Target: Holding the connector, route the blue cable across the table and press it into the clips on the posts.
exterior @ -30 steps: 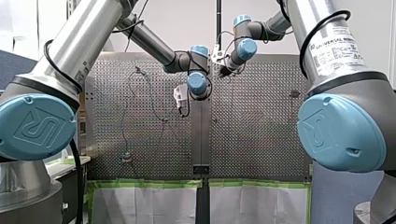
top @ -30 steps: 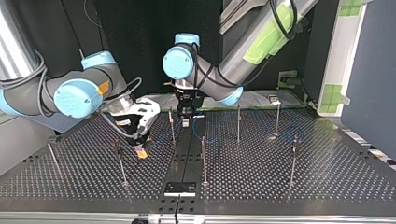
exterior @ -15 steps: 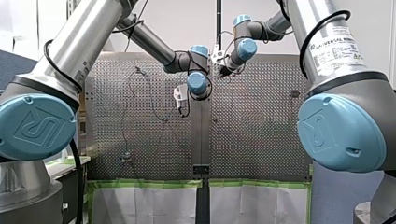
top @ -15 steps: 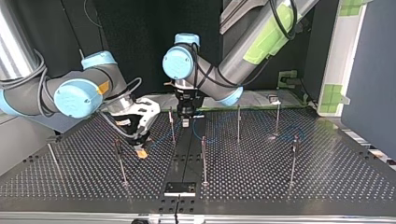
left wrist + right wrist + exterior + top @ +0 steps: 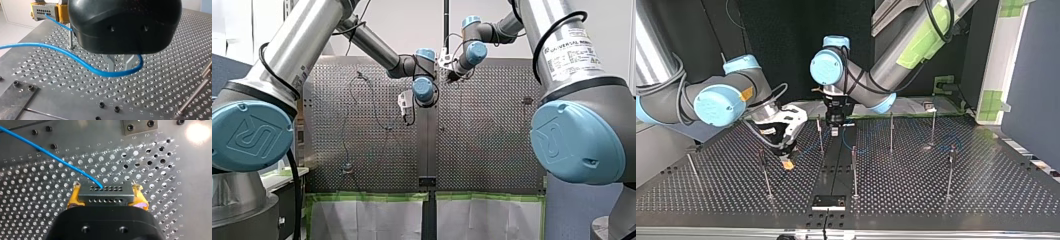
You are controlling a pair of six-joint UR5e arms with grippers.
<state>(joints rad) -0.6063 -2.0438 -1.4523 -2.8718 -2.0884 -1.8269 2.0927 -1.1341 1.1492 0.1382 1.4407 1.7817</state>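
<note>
Here, right gripper (image 5: 106, 195) pinching blocky, perhaps metal connector (image 5: 105, 190)

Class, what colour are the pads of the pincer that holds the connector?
Yellow pads, clamping the connector; right wrist view shows them best.

Tabletop (image 5: 936, 195): perforated metal, holes in even rows, with letters and numbers marked along them.
Plain unperforated strip (image 5: 833, 167): runs down the middle, close beside the left arm's tool (image 5: 119, 68).
Thin upright posts (image 5: 854, 172): stand on either side of that tool.
Bolted plate (image 5: 140, 125): ahead of the right arm's tool (image 5: 107, 192).
Black screw heads (image 5: 101, 104): near the left tool.
Blue cable (image 5: 75, 57): runs low under the left tool. Whether it touches the tabletop is unclear.
</note>
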